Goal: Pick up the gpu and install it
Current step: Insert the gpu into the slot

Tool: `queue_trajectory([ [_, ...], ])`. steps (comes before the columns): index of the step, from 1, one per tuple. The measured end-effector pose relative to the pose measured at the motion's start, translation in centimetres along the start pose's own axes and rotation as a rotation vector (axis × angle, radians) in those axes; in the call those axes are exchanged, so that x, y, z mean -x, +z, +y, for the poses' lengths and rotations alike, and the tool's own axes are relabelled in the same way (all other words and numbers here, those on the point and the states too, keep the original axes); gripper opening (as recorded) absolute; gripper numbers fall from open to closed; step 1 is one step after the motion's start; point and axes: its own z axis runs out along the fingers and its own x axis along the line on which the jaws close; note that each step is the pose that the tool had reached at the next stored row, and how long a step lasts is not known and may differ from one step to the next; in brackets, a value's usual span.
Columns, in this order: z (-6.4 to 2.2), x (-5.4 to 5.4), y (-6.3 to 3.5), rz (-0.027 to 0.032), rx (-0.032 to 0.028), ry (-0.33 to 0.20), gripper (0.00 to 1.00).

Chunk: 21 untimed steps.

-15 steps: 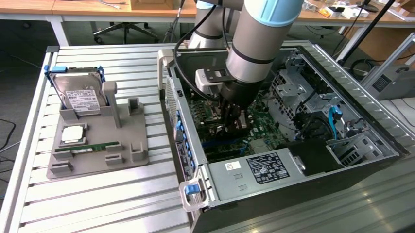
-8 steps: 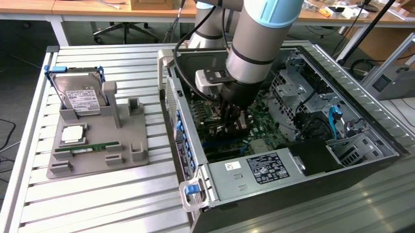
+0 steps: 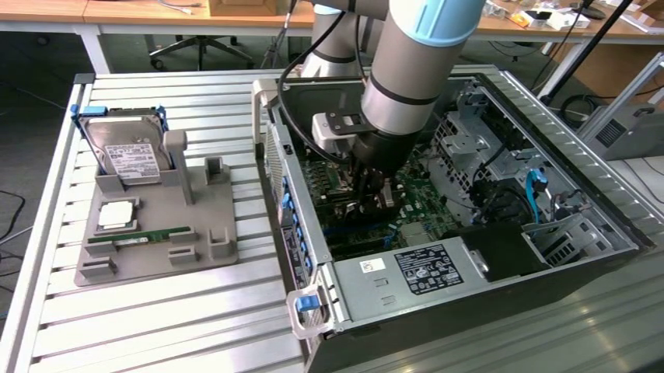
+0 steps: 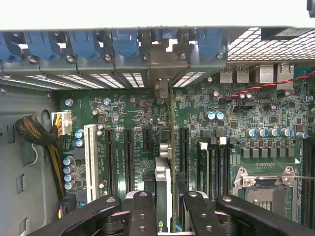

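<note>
In the wrist view the gpu (image 4: 163, 172) is seen edge-on, a thin dark card that runs from between my fingers toward the silvery bracket end (image 4: 165, 66) at the case's rear slot openings. My gripper (image 4: 168, 199) is shut on it, one black finger (image 4: 142, 211) on each side. The card stands upright over the green motherboard (image 4: 133, 118), in line with the black expansion slots (image 4: 129, 162). Whether it sits in a slot I cannot tell. In the exterior view the gripper (image 3: 375, 196) reaches down inside the open computer case (image 3: 581, 233), and the arm hides most of the card.
A grey fixture (image 3: 155, 256) on the slatted table at the exterior view's left holds a hard drive in a blue frame (image 3: 130, 151), a green RAM stick (image 3: 140, 235) and a processor (image 3: 117, 214). Inside the case are the power supply (image 3: 425, 272), drive cages (image 3: 467, 132) and cables (image 4: 39, 135).
</note>
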Motion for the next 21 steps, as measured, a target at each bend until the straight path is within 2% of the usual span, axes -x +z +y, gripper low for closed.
queue_trajectory([
  [15,-0.01,0.0,0.28,-0.0003,-0.0002,0.0,0.27],
  [16,-0.01,0.01,0.32,-0.0015,-0.0006,0.0,0.28],
  [17,-0.01,0.01,0.31,-0.001,-0.0005,0.0,0.34],
  [18,-0.01,0.0,0.31,-0.0008,-0.0003,0.0,0.34],
  [19,0.0,0.0,0.28,-0.0003,-0.0001,0.0,0.4],
  [21,0.0,0.0,0.27,0.0,0.0,0.0,0.4],
])
